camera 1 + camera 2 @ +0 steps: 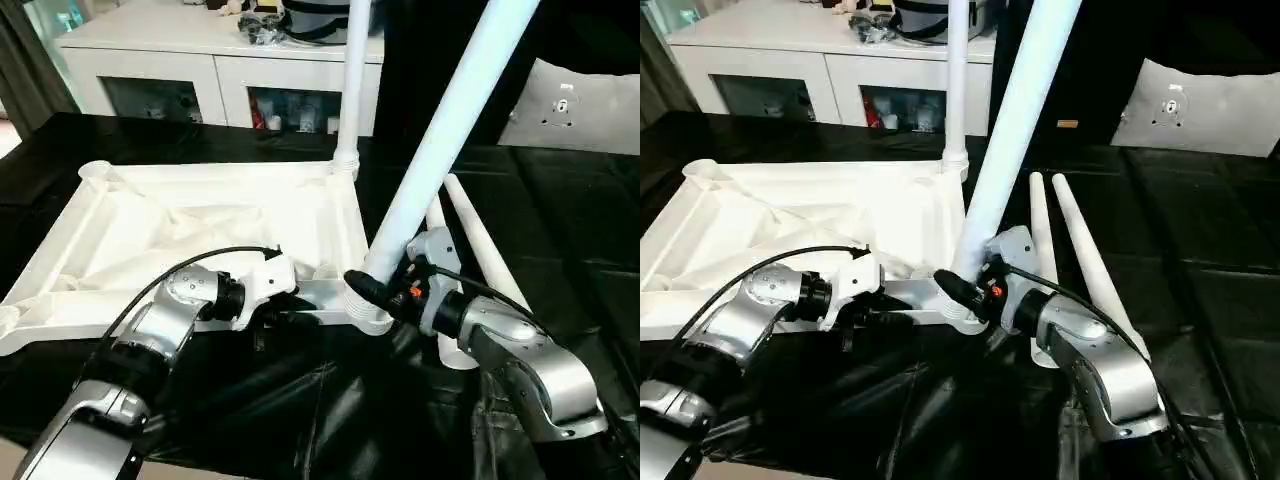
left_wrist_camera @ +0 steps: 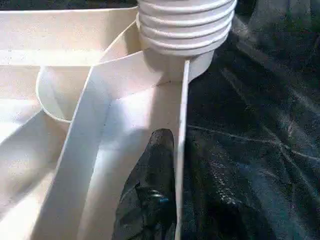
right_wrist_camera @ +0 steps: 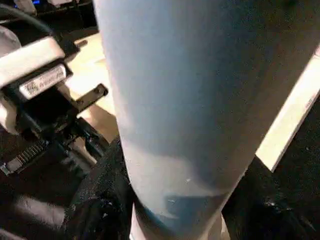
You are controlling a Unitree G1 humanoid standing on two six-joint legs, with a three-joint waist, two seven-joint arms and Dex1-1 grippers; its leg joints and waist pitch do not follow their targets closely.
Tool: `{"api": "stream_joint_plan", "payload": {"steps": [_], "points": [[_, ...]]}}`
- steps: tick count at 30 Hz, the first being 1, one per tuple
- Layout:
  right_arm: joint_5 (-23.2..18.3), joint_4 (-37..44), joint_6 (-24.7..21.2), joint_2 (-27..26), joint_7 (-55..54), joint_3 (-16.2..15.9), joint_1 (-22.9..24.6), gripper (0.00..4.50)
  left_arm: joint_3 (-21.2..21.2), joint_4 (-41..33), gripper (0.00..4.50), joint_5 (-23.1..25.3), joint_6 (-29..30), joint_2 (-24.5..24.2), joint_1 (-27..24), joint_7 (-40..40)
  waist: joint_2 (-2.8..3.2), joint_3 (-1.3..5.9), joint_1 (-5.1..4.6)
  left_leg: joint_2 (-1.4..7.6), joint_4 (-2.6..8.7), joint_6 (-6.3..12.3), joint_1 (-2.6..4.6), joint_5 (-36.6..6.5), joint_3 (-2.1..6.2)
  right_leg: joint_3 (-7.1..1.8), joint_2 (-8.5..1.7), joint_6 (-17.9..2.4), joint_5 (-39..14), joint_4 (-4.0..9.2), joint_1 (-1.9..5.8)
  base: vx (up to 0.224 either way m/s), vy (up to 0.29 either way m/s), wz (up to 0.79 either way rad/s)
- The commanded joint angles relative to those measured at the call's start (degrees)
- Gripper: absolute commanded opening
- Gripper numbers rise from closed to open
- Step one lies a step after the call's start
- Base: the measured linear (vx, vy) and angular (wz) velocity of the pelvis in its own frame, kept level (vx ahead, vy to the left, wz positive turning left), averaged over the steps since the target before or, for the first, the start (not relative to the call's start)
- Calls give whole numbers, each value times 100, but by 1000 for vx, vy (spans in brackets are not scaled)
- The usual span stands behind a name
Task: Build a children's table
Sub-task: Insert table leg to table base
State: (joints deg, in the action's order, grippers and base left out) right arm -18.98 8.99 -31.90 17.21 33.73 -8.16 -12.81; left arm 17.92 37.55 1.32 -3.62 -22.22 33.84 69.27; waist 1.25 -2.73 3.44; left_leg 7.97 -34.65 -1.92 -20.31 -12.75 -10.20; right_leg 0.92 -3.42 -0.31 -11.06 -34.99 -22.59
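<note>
Head views: upturned white plastic ribbed table top on black sheet; right gripper clamps tilted white tapered leg at near corner socket; upright leg – tops cut off; two loose legs; white cabinet | Left wrist: left gripper finger against rim – closure unclear | Right wrist: leg blocks sight

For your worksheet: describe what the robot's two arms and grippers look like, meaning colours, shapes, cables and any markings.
Both forearms are rounded silver shells with dark joints. The left arm carries a thin black cable looping over its white wrist block. The right arm has a black cable too, and small orange-red marks near its wrist. The left gripper and the right gripper have black fingers. A white barcode label sits on the left wrist block.
</note>
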Motion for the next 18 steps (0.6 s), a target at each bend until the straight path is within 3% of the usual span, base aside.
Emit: {"api": "stream_joint_plan", "payload": {"steps": [1,5,8,10,14,18], "points": [[-6,148,-76,53,14,-17,64,188,91,161,31,20,7,-6,3,143,-22,285,-7,482,506,-89,24,-1148,214,-273,-525,-1157,-1452,450,228,0,0,0],[11,156,-86,39,3,-59,94,188,133,311,4,120,-78,-44,126,228,-18,319,-5,474,467,19,19,-782,195,-267,-514,-1300,-760,392,240,0,0,0],[16,160,-96,38,-3,-70,96,188,194,491,0,241,-237,-54,206,178,-11,320,4,470,451,87,18,-726,184,-262,-520,-1400,-595,386,246,0,0,0],[17,162,-123,35,-14,-73,82,188,307,623,0,440,-430,-102,257,107,-10,295,4,475,471,49,26,-925,187,-265,-526,-1361,-939,422,241,0,0,0],[35,94,-308,96,-3,-105,-50,188,227,575,0,331,-459,-81,224,218,-13,263,-16,492,508,-92,54,-1296,206,-278,-535,-1235,-1616,471,216,0,0,0],[52,-34,-553,203,80,-189,-172,188,142,449,0,141,-449,-49,169,353,-22,287,-11,492,497,-93,47,-1102,202,-283,-534,-1235,-1399,444,224,0,0,0]]}}
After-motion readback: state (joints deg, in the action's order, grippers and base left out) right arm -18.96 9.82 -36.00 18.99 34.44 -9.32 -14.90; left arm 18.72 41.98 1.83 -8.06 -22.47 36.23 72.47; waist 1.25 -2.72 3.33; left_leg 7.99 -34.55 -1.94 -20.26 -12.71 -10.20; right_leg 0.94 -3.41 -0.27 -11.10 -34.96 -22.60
